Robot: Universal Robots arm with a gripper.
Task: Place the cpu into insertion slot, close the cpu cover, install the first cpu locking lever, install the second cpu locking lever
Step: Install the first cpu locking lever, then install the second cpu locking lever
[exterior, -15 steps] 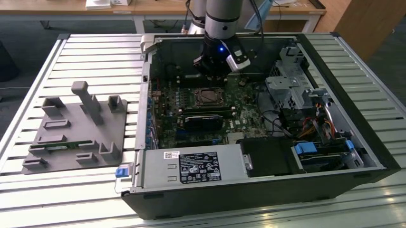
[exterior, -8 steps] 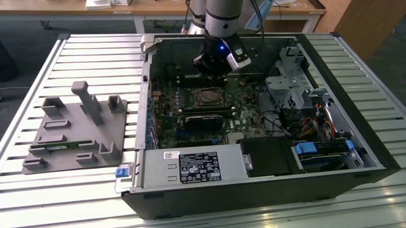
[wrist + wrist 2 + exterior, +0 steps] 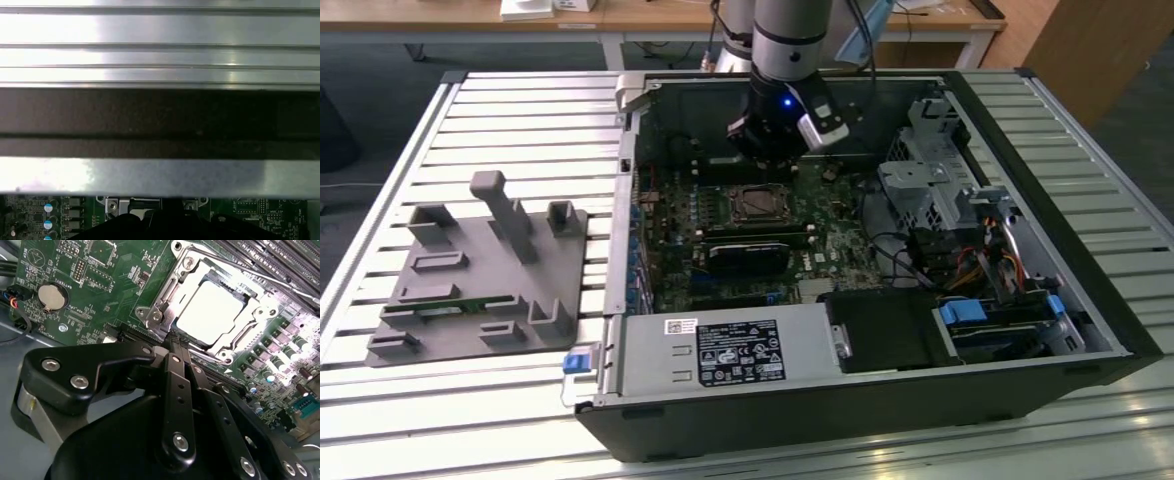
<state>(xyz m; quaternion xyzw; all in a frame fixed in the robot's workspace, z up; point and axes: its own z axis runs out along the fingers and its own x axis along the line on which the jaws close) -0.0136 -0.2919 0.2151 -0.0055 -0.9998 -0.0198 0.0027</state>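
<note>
Slot: the insertion slot (image 3: 212,315) holds the cpu (image 3: 209,311), the cpu cover (image 3: 170,290) closed around it.
Claw: the gripper (image 3: 178,346), fingers pressed together, poised at the cover's edge.

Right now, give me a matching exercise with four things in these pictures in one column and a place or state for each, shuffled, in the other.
Things:
1. pale silvery square cpu
2. thin silver metal cpu cover
3. round silver coin battery
4. grey plastic fixture tray

Places or states:
A. on the slatted table outside the case
B. seated in the socket
C. on the green board, apart from the socket
D. framing the chip

Pairs: 1-B, 2-D, 3-C, 4-A
</note>
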